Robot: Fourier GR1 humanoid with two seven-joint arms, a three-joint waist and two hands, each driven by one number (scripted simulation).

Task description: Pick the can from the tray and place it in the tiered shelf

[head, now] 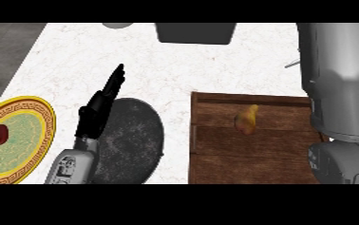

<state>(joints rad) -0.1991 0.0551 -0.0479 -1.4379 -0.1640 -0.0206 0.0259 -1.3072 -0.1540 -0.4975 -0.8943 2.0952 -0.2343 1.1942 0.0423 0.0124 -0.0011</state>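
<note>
The wooden tray lies at the lower right of the white marble counter. On it lies only a small yellow-orange item; no can shows anywhere. A dark grey boxy object, cut off at the top edge, may be the tiered shelf. My left hand rests at the left with straight fingers pointing up, over the edge of a dark round plate, holding nothing. My right forearm fills the right edge, rising past the tray's far right corner; its hand is out of view.
A yellow patterned plate with something red at its edge sits at the far left. A grey round object peeks in at the top. A thin grey piece sticks out beside the right forearm.
</note>
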